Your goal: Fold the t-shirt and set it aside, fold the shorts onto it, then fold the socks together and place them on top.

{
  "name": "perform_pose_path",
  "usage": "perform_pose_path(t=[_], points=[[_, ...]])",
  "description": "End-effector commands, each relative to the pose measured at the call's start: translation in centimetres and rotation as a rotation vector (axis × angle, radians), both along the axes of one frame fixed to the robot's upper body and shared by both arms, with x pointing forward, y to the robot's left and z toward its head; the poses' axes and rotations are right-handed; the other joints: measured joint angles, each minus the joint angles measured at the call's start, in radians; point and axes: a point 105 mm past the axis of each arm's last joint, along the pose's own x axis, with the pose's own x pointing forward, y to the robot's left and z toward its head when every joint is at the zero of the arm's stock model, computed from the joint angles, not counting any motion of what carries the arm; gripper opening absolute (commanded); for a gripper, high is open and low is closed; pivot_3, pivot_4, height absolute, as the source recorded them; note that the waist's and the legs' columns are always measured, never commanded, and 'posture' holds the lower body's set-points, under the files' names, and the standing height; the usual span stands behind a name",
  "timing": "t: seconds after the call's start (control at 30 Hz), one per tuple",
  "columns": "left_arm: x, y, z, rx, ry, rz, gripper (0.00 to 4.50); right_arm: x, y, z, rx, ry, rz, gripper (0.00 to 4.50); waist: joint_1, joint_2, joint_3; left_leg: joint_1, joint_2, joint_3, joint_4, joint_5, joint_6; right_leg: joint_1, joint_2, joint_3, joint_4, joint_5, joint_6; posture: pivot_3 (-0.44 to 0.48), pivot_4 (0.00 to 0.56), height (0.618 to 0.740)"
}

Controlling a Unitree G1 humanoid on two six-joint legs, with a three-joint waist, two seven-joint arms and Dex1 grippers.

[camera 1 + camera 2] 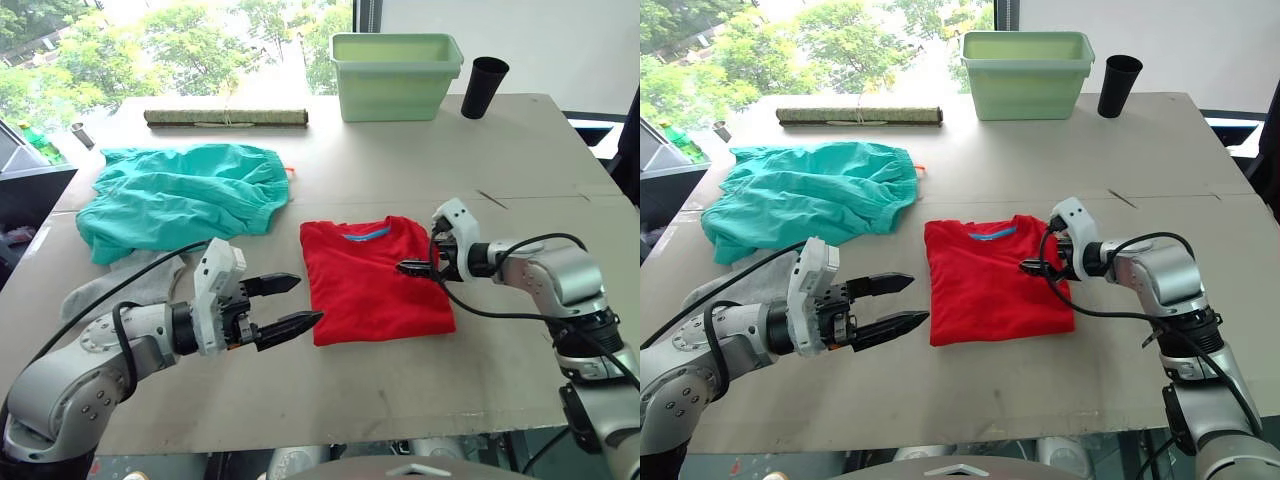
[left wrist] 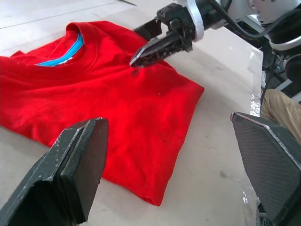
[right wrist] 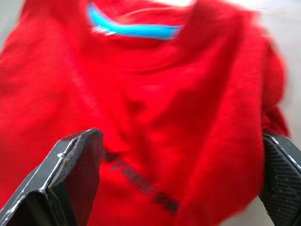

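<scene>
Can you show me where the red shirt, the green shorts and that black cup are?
shirt (image 1: 372, 280): left eye view, middle of its folded front.
shorts (image 1: 185, 195): left eye view, middle of the teal cloth.
cup (image 1: 484, 87): left eye view, its side wall, beside the green bin.

Table (image 1: 420, 390): bare strip along lower frame and right of the folded t-shirt (image 1: 370, 280); open passage there. Shorts (image 1: 185, 195) and socks (image 1: 120, 285) crowd the left. Green bin (image 1: 393, 75), black cup (image 1: 484, 87) and rolled mat (image 1: 226, 117) line the top edge. Bare band mid-frame between shirt and bin.
</scene>
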Motion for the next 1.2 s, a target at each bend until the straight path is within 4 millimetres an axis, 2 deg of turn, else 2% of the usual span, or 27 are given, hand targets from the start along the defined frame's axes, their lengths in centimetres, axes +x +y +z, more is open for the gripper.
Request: perform_pose_path(t=[0.03, 0.13, 0.27, 0.43, 0.57, 0.73, 0.8, 0.9, 1.0, 1.2], points=[[0.1, -0.3, 0.5, 0.017, -0.05, -0.021, 4.5, -1.3, 0.4, -3.9, -0.086, 0.081, 0.05, 2.88, 0.0, -0.001, -0.001, 0.0, 0.0, 0.0, 0.0, 0.0, 0.0, 0.0, 0.0, 0.0, 0.0, 0.0, 0.0, 0.0, 0.15, 0.731], [0.6, -1.1, 0.6, 0.007, -0.065, -0.041, 4.5, -0.2, -1.7, -3.9, -0.144, -0.03, 0.002, 1.46, 0.002, -0.002, -0.002, 0.0, 0.0, 0.0, 0.0, 0.0, -0.001, 0.0, 0.0, 0.0, 0.0, 0.0, 0.0, 0.0, 0.15, 0.731], [1.4, -1.8, 0.4, 0.0, -0.081, -0.092, 4.5, -0.5, -3.9, -3.4, -0.199, -0.109, -0.032, 0.06, 0.007, -0.002, -0.002, 0.001, 0.0, 0.0, 0.0, 0.0, -0.001, 0.001, 0.0, 0.0, 0.0, 0.0, 0.0, 0.0, 0.15, 0.731], [1.9, -2.8, 0.3, -0.02, -0.112, -0.151, 4.5, -1.9, -8.2, -1.5, -0.342, -0.224, -0.084, 0.06, 0.039, 0.001, -0.001, -0.001, -0.002, 0.0, 0.0, 0.0, 0.0, 0.002, -0.002, -0.002, -0.003, 0.0, 0.0, 0.0, 0.15, 0.731], [2.1, -4.5, 0.2, -0.041, -0.145, -0.191, 4.5, -3.0, -13.4, 0.3, -0.555, -0.283, -0.082, 0.06, 0.058, 0.002, 0.001, -0.003, -0.003, 0.0, 0.001, -0.002, 0.0, 0.003, -0.004, -0.003, -0.009, 0.0, 0.0, 0.0, 0.15, 0.731], [1.9, -6.5, 0.5, -0.076, -0.172, -0.264, 4.5, -1.8, -21.5, 2.5, -0.788, -0.321, -0.188, 0.06, 0.051, 0.003, 0.001, -0.004, -0.003, 0.0, 0.002, -0.001, 0.002, 0.005, -0.003, -0.003, -0.013, 0.0, 0.0, 0.0, 0.15, 0.731], [1.8, -7.3, 0.9, -0.085, -0.189, -0.296, 4.5, -1.4, -23.6, 2.6, -0.843, -0.336, -0.183, 0.06, 0.046, 0.005, 0.002, -0.004, -0.002, 0.001, 0.002, -0.001, 0.002, 0.005, -0.002, -0.002, -0.013, 0.0, 0.0, 0.0, 0.15, 0.731], [2.1, -7.9, 1.5, -0.1, -0.21, -0.314, 4.5, -0.9, -25.7, 2.5, -0.906, -0.342, -0.165, 0.06, 0.033, 0.006, 0.003, -0.004, -0.001, 0.001, 0.002, 0.0, 0.002, 0.006, 0.0, -0.003, -0.013, 0.0, 0.0, 0.0, 0.15, 0.731], [2.3, -8.2, 1.9, -0.105, -0.223, -0.327, 4.5, 0.0, -26.9, 3.4, -0.925, -0.358, -0.195, 0.06, 0.025, 0.009, 0.005, -0.004, 0.0, 0.001, 0.001, 0.002, -0.001, 0.006, 0.001, -0.003, -0.013, 0.0, 0.001, 0.0, 0.15, 0.731], [2.2, -8.9, 2.5, -0.118, -0.242, -0.361, 4.5, -0.6, -29.4, 3.2, -0.957, -0.299, -0.256, 0.06, 0.029, 0.009, 0.005, -0.003, 0.0, 0.003, 0.001, 0.001, -0.001, 0.007, 0.002, -0.003, -0.013, 0.0, 0.001, 0.0, 0.15, 0.731]])
